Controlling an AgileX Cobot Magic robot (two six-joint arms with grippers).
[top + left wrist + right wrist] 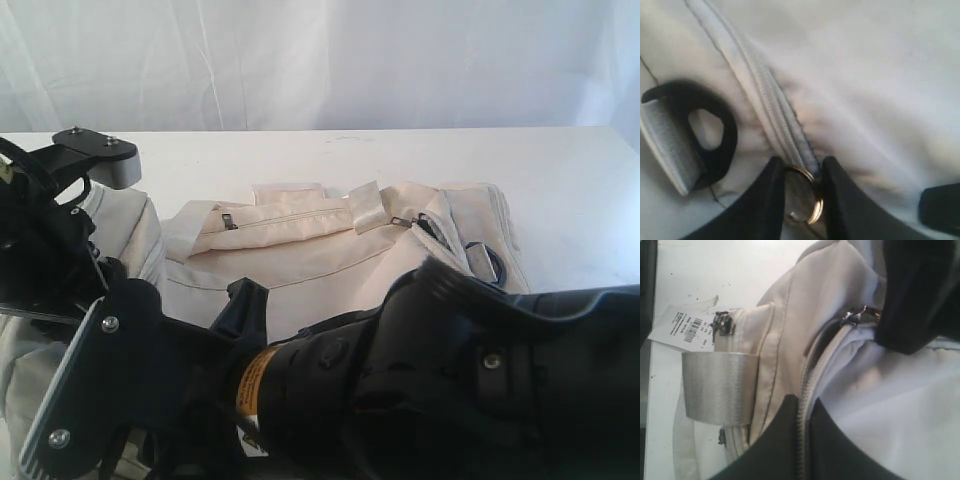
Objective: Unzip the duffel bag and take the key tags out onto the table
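Observation:
The beige duffel bag point(330, 270) lies flat on the white table point(400, 160), with both black arms over its near part. In the left wrist view my left gripper point(801, 175) is closing on a metal zip pull ring point(816, 206) at the end of a grey zipper point(765, 95). In the right wrist view my right gripper point(804, 405) is shut on the bag's zipper edge point(802, 440), one finger on each side of the teeth. The key tags are out of view.
A black strap ring point(715, 130) with grey webbing sits beside the left gripper. A webbing handle point(720, 387), a paper label point(682, 325) and another metal zip pull point(855, 316) lie near the right gripper. A dark shape point(920, 290) covers the bag beyond it.

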